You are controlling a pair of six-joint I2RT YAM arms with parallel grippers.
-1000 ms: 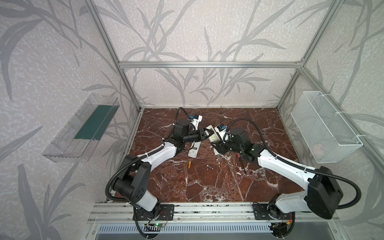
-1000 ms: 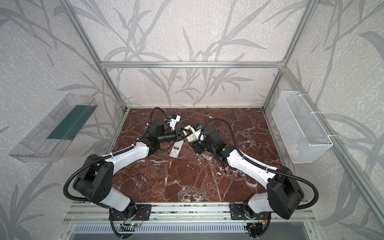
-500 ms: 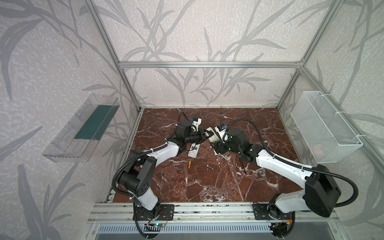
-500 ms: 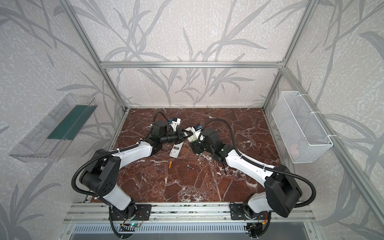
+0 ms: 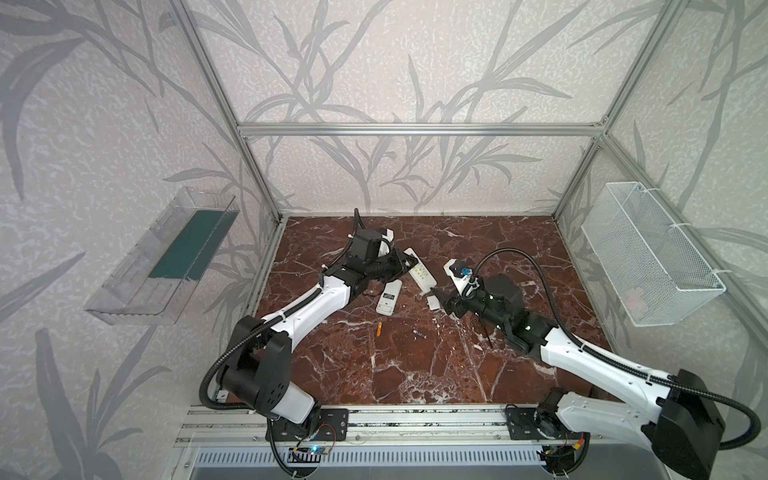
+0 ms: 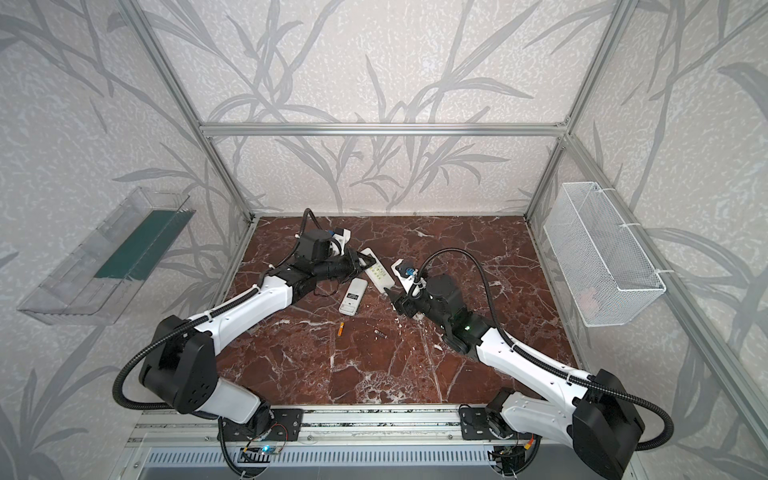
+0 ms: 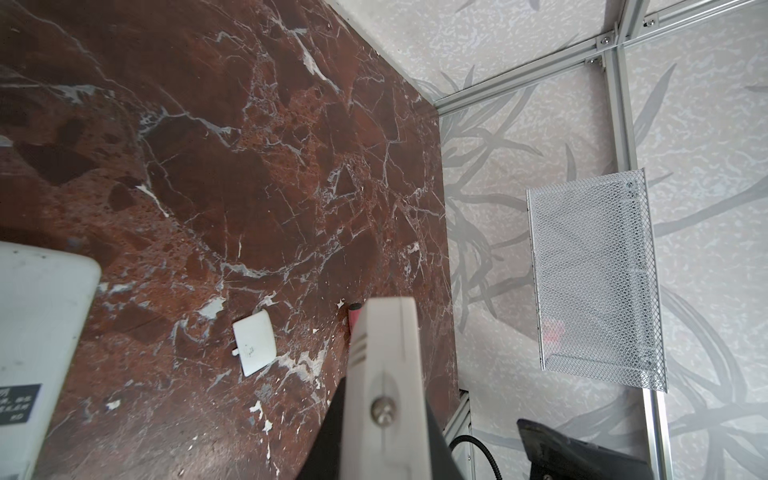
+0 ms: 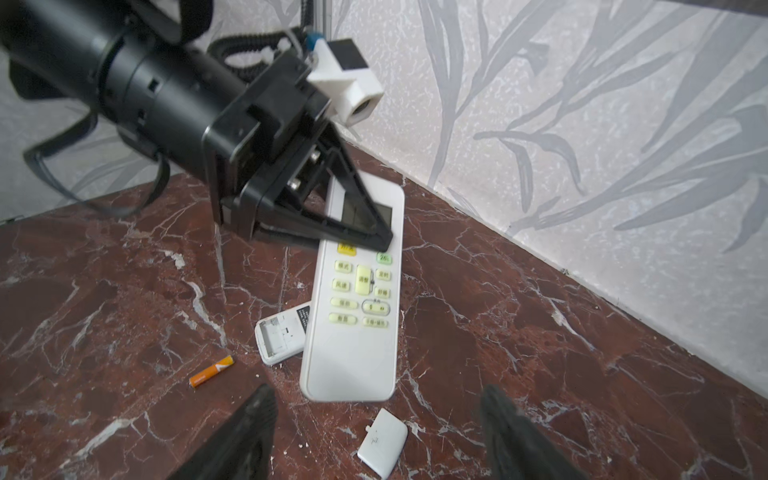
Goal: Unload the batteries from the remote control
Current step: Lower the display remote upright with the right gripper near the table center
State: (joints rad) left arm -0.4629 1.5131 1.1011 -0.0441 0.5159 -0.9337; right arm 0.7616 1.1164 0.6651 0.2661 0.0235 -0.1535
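Observation:
My left gripper is shut on the display end of a long white remote control, buttons up; in the left wrist view the remote stands edge-on between the jaws. A second white remote lies face down partly under it, its battery bay open and empty. An orange battery and a dark battery lie loose on the marble. My right gripper hangs open just short of the held remote's free end, holding nothing.
A small white cover lies under the right gripper. A pink screwdriver handle peeks out behind the held remote. A wire basket hangs on the right wall, a clear tray on the left wall.
The right gripper has opened wide and drawn back a little from the remote. The left gripper has kept its grip on the remote.

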